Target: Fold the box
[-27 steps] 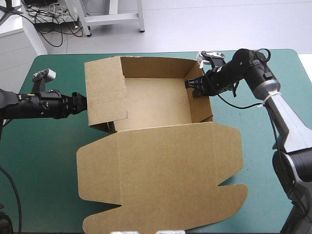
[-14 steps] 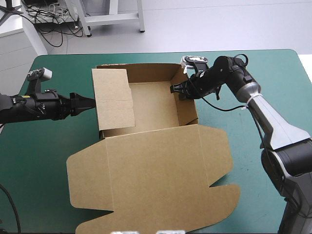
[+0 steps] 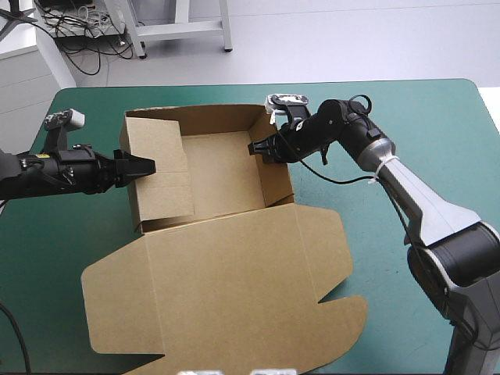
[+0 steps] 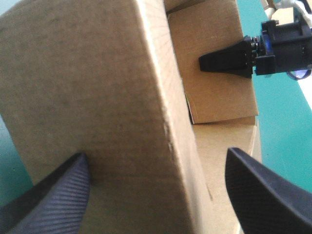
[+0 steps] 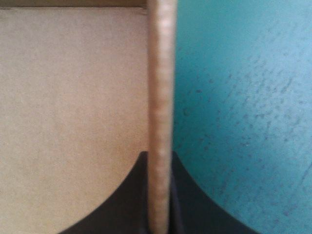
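The brown box (image 3: 219,168) stands as an open tray with its walls raised and its lid (image 3: 226,297) lying flat toward the table's front edge. My left gripper (image 3: 142,166) is open at the left wall. In the left wrist view that wall (image 4: 97,97) stands between the spread fingers of this gripper (image 4: 156,156), one finger outside and one inside the tray. My right gripper (image 3: 262,148) is shut on the right wall, whose top edge (image 5: 160,73) runs up between its fingers (image 5: 160,161). It also shows across the tray as a black wedge (image 4: 222,61).
Teal-green cover (image 3: 406,117) lies bare to the right of the box and along the left edge (image 3: 47,234). The flat lid covers most of the table's front middle. Beyond the far edge is a white floor with stands.
The box has slid to the left with my right gripper holding its right wall. The left wall has come in between my left gripper's fingers.
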Robot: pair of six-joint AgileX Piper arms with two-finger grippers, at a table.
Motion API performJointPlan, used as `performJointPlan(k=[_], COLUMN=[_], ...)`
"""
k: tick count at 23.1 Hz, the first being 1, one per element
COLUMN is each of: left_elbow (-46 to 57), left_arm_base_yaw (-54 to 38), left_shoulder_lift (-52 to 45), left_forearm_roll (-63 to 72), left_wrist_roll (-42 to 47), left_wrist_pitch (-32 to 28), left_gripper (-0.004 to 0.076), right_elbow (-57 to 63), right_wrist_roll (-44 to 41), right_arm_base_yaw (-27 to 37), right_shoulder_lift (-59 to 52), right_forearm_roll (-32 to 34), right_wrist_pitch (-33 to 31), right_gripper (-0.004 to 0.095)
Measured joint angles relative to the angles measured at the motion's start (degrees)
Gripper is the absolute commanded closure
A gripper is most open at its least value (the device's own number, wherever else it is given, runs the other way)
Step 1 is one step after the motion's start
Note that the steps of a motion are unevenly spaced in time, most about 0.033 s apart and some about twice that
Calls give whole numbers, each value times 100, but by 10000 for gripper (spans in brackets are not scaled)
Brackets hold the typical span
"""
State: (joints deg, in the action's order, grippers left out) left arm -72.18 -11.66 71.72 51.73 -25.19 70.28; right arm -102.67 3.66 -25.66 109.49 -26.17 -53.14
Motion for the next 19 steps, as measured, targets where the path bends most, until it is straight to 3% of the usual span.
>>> performJointPlan(k=[5,9,11,15,16,18,19], left_elbow=[0,0,0,0,0,0,0], left_arm_base_yaw=[456,1103,1387,1881,1957,2172,2305], left_shoulder_lift=[0,0,0,0,0,0,7], left_forearm_roll=[-740,-1927,-2428,-3233,-3356,-3779,-4088], left_wrist_roll=[347,1300,1806,2592,2695,2902,3051], left_wrist_pitch=[-14,-234,-392,-599,-629,-685,-715], left_gripper=[178,183,244,443,501,738,733], right_elbow=[0,0,0,0,0,0,0], right_wrist_roll=[-33,-60,-141,-302,-332,-366,-412], right_arm_base_yaw=[0,-57,-114,-124,-124,-131,-149], right_shoulder_lift=[0,0,0,0,0,0,0], right_forearm_roll=[132,216,284,446,467,526,558], right_wrist_pitch=[-61,-181,-222,-388,-418,-456,-497], right_gripper=[924,924,924,924,924,924,924])
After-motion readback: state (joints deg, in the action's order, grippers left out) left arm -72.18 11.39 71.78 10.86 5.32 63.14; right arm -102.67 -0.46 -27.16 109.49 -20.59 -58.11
